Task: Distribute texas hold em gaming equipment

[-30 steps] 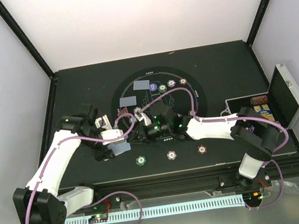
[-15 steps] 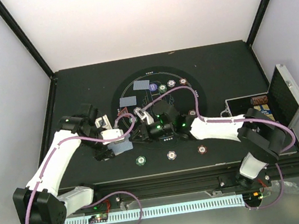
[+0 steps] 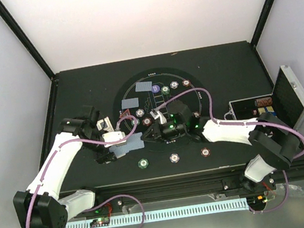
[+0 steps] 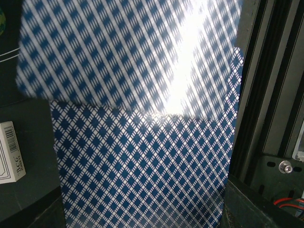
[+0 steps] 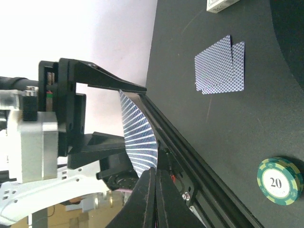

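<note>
Above the black table (image 3: 78,85), looking down, the left gripper (image 3: 117,148) is clamped on a stack of cards (image 3: 124,149) near the front edge of the round mat (image 3: 127,90). The right gripper (image 3: 147,135) reaches in from the right, closed, its tips meeting the stack's right-hand edge. Three chips (image 3: 174,158) sit in a row just in front of them: green, white and red. More chips and two face-down cards (image 3: 143,86) lie on the mat. The open case (image 3: 291,95) stands at the right edge.

From the left wrist, checked card backs fill nearly everything. The top card (image 4: 128,52) is lifted and blurred over the sharper stack below. A white box (image 4: 9,152) lies at the left.

From the right wrist, the right fingers are pressed together on the lower edge of the top card, which bows outward while the left jaws hold the stack beneath it. Beyond, a pair of overlapping cards (image 5: 218,64) lies face down on the table, and a green chip (image 5: 280,181) marked 20 rests at the lower right.
</note>
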